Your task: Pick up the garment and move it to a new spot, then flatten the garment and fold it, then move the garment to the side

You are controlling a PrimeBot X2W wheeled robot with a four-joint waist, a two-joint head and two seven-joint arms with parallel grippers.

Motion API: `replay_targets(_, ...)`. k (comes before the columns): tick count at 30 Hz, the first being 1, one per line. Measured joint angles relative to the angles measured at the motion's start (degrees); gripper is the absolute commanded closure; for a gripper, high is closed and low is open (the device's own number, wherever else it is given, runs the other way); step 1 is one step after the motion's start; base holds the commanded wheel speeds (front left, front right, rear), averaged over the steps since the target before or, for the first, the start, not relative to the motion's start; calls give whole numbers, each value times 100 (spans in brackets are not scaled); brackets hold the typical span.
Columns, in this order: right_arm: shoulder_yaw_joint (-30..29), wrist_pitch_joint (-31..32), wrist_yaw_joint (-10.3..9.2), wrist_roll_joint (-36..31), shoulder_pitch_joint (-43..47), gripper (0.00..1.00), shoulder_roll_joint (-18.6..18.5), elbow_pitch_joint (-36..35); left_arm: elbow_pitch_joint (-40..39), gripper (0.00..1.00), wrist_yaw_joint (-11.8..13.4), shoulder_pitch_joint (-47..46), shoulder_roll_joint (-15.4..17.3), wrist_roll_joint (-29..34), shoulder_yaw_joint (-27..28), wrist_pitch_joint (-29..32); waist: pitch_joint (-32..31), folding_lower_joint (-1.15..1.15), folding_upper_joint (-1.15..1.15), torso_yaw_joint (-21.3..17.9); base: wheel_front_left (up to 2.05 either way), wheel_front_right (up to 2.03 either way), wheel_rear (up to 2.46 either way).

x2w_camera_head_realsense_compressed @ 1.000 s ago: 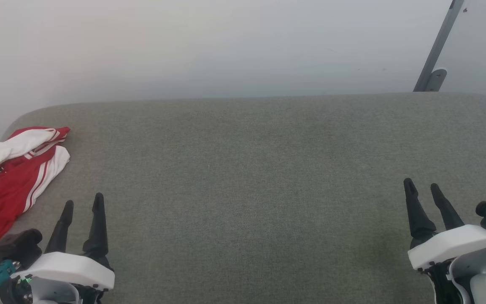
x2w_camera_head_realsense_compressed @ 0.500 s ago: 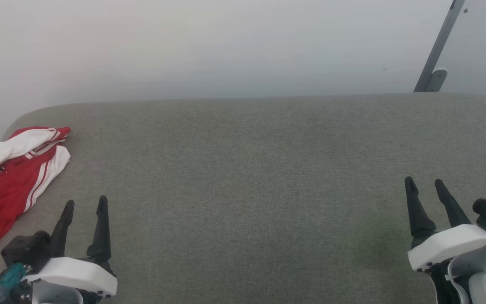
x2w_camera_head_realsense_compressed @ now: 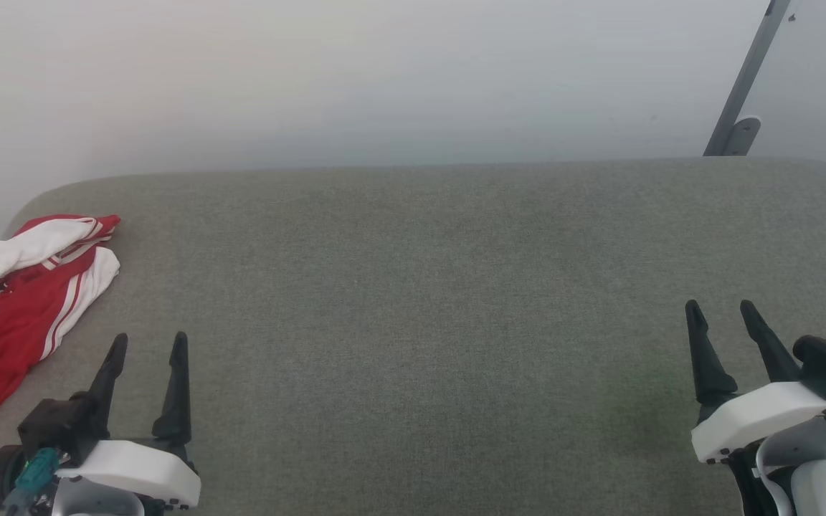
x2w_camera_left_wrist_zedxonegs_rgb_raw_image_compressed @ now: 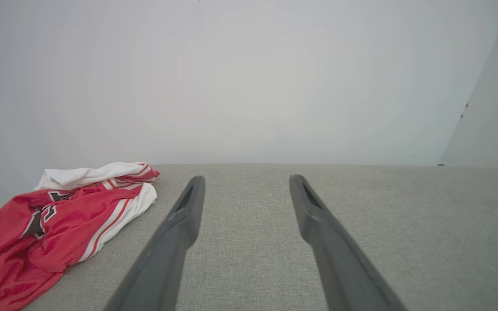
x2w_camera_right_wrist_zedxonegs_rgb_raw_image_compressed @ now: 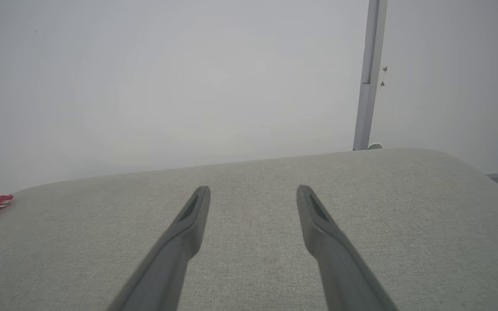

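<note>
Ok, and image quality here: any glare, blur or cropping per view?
Head view: soft, even light, no glare; the garment is cropped by the left edge. Left wrist view: the left gripper looks soft up close, the garment sharper. Right wrist view: washed-out wall, hardly any shadows.

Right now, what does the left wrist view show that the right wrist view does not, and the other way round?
Left wrist view: most of the garment, crumpled, with its black-and-white lettering, lying left of the open left tool. Right wrist view: a grey post standing against the wall, beyond the open right tool. Both: the grey cushion, the pale wall, and a red-and-white edge of the garment.
</note>
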Motion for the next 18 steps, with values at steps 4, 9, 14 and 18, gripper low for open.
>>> replay_targets(4,5,-33,0,-169,0,0,-9,-10,-15,0,-24,1,15,157,-30,-48,-4,0,0,-5,0,0,0)
replay_targets(9,3,-80,0,-357,-1,0,-9,-20,-60,0,-52,4,42,325,-48,-94,-4,0,0,-19,0,0,0)
replay_targets(14,0,-118,0,-567,-1,0,-11,-29,-77,0,-67,12,62,486,-60,-137,-5,0,0,-28,0,0,0)
replay_targets(18,-5,-149,0,-706,-1,0,-16,-45,-82,0,-75,12,74,605,-64,-185,-6,0,0,-27,0,0,0)
